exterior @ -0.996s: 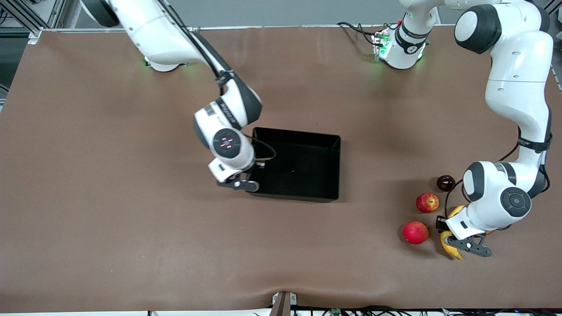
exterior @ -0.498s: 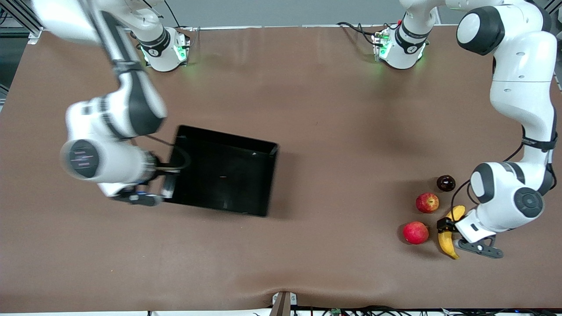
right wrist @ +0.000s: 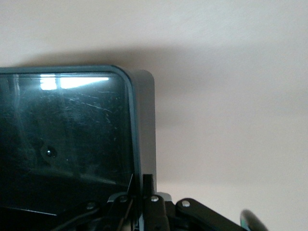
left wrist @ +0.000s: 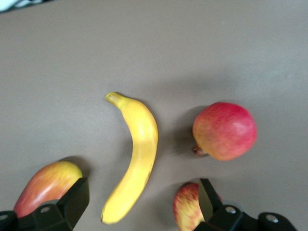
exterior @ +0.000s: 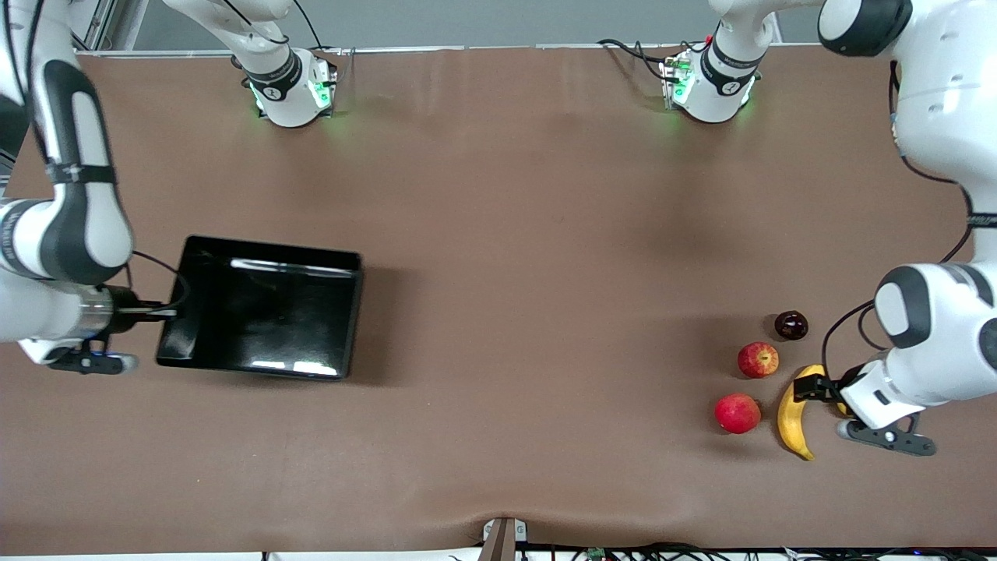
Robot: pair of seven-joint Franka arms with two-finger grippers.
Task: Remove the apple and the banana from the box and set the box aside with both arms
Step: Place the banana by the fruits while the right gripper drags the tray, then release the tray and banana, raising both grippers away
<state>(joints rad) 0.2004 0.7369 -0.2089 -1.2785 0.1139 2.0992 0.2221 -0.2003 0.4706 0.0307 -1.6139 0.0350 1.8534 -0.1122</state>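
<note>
Right gripper [exterior: 156, 312] clamping box [exterior: 261, 312] wall, dragging it toward right arm's table end. Left gripper [left wrist: 144, 204] now spread, backing off released banana [exterior: 793, 421]; apple [exterior: 758, 359] just beside.

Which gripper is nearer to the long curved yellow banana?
The left gripper. It stands open just beside the long curved yellow banana, toward the left arm's end of the table. The right gripper is shut on the black plastic box wall at the right arm's end.
</note>
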